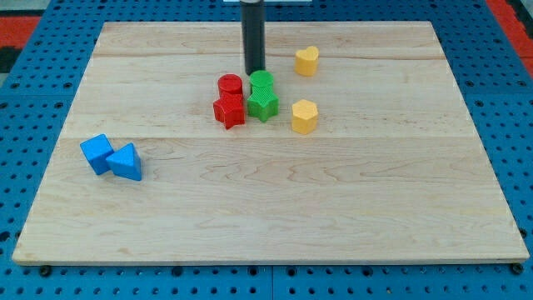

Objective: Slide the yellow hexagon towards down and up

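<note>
Single camera view of a pale wooden bench [266, 208] lying on a blue perforated base [17, 100]. The end effector is a straight dark rod [253, 33] with no jaws, so it neither opens nor closes and holds nothing. It descends from the far edge of the bench, and my tip [254, 70] rests on the surface just left of and behind the green cylinder [261, 82], close to it; whether they touch cannot be told.

The yellow hexagon [305, 116] stands near the middle of the bench, right of the central cluster and apart from it, nearer than and to the right of my tip. Farther back, almost directly behind it, sits the yellow heart-shaped block [306, 60].

The central cluster comprises four blocks packed together: the red cylinder [230, 85] and green cylinder at the far side, and a red block [229, 111] and a green block [262, 106] of unclear shape at the near side.

At the left, well apart, a blue cube [97, 152] touches a blue triangular block [127, 162].
</note>
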Motion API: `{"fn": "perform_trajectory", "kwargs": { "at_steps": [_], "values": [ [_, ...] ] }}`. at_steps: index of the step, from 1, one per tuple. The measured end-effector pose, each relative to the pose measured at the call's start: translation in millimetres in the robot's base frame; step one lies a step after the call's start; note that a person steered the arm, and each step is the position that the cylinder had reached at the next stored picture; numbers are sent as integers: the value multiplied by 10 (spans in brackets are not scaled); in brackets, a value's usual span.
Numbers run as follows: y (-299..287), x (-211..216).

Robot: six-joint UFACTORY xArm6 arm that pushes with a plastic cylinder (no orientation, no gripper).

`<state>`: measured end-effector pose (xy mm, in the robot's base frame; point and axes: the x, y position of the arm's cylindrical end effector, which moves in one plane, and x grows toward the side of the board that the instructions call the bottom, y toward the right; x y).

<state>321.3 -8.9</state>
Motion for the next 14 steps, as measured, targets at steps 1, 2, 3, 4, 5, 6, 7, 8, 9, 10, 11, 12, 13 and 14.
{"fn": "perform_trajectory", "kwargs": {
  "at_steps": [1, 2, 3, 4, 5, 6, 7, 8, 9, 10, 11, 12, 13, 14],
  "values": [
    [50, 265],
    [129, 388],
    [759, 292],
    [795, 678],
    [735, 987],
    [754, 1679],
    [637, 1936],
    [629, 1720],
    [654, 1451],
    [619, 1308],
    [619, 1277],
    [545, 1583],
    [254, 1523],
    [358, 1243]
  ]
}}
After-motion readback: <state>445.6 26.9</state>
